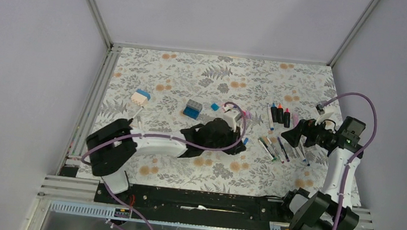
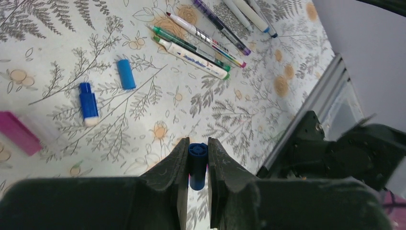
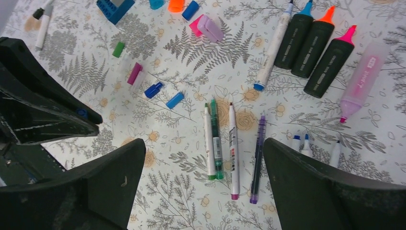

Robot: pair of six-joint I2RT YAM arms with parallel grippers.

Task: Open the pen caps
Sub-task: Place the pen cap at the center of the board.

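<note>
Floral-print table (image 1: 194,71): left arm reaches in from lower left, left gripper (image 1: 238,129) low over the middle of the table, jaw state not readable from above. Right gripper (image 1: 290,134) points left, above a loose row of thin pens (image 1: 277,149); three dark highlighters (image 1: 280,114) lie side by side just beyond. Blue-and-grey block (image 1: 192,109) mid-table, a small blue cap (image 1: 214,106) just right of it, a white-and-blue piece (image 1: 141,97) well to the left.

On the table (image 3: 182,187), thin pens (image 3: 231,143) lie side by side between my left gripper (image 2: 197,146), with a cap (image 2: 197,165) in it, and my right gripper (image 3: 203,143). Highlighters (image 3: 311,48) lie behind them, loose caps (image 3: 174,99) to their left.
</note>
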